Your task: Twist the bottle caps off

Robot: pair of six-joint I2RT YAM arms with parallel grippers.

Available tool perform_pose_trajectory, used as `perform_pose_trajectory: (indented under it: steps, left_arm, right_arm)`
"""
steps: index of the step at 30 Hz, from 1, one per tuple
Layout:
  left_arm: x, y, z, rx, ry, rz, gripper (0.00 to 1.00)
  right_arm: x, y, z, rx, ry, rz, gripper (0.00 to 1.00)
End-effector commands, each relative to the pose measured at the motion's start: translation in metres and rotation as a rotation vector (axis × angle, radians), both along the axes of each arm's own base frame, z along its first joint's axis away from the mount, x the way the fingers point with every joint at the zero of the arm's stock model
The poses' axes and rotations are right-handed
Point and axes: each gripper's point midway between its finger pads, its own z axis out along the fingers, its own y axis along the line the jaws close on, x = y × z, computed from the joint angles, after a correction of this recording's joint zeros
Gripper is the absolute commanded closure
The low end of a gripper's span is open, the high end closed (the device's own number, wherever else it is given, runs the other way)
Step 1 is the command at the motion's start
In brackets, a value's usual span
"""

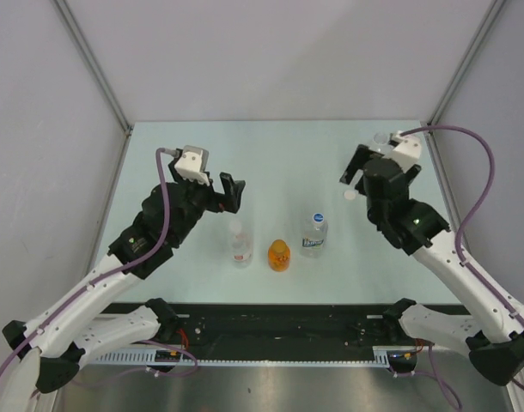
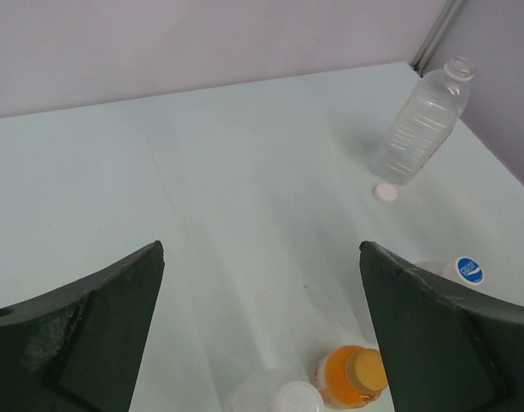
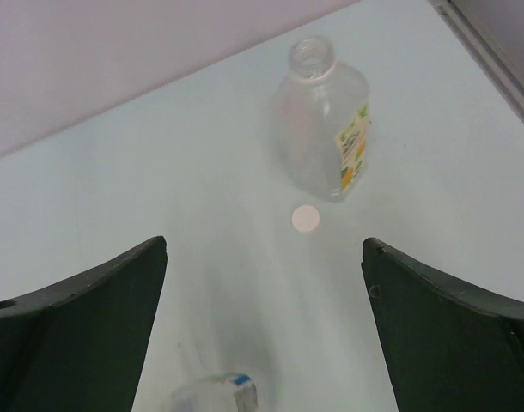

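Four bottles stand on the table, one of them uncapped. Ahead of the right claw and slightly to its right, the big clear bottle stands upright with an open mouth. Its loose cap, white, lies flat just beside the base. That claw is spread wide and grips nothing. The left claw gapes just as wide, also empty. Beneath it, toward its right finger, I see the orange bottle wearing a tan cap, and beside it a small clear bottle capped white. The finger hides most of the third bottle under its blue cap. The table is pale blue-green. Plain grey walls and metal posts close it in.
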Motion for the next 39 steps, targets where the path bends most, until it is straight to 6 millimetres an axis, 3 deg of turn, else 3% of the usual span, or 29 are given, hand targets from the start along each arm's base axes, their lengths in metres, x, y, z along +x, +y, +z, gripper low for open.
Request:
perform_pose_trajectory:
  steps: [1, 2, 3, 4, 6, 10, 18, 21, 33, 39]
  left_arm:
    - [-0.001, -0.001, 0.018, -0.096, 0.008, 0.016, 0.00]
    - [-0.002, -0.006, 0.016, -0.103, 0.018, -0.007, 0.00]
    - [-0.003, -0.007, 0.014, -0.111, 0.022, -0.012, 0.00]
    - [-0.004, -0.008, 0.013, -0.137, 0.038, -0.012, 0.00]
    - [-0.006, -0.007, 0.008, -0.163, 0.054, -0.005, 0.00]
    - [-0.014, -0.007, 0.007, -0.168, 0.049, -0.038, 0.00]
    - [-0.020, -0.018, -0.002, -0.152, 0.061, -0.110, 0.00]
    - [-0.020, -0.018, -0.004, -0.147, 0.069, -0.108, 0.00]
    - [-0.025, -0.014, -0.015, -0.125, 0.082, -0.114, 0.00]
    - [-0.024, -0.015, -0.019, -0.122, 0.088, -0.113, 0.00]
  right_arm:
    - [-0.023, 0.018, 0.005, -0.156, -0.004, 0.048, 0.00]
    - [-0.028, 0.020, 0.008, -0.098, -0.019, 0.082, 0.00]
    - [-0.032, 0.047, 0.003, -0.032, -0.002, 0.244, 0.00]
    - [-0.036, 0.057, -0.005, -0.013, 0.009, 0.321, 0.00]
    - [-0.050, 0.078, 0.001, 0.051, -0.035, 0.449, 0.00]
    - [-0.062, 0.091, -0.005, 0.033, -0.035, 0.526, 0.01]
    - [-0.074, 0.143, -0.050, -0.068, 0.083, 0.645, 0.05]
    - [-0.071, 0.150, -0.065, -0.093, 0.119, 0.642, 0.07]
    - [-0.060, 0.147, -0.093, -0.142, 0.189, 0.554, 0.18]
    - [-0.064, 0.143, -0.105, -0.144, 0.212, 0.544, 0.31]
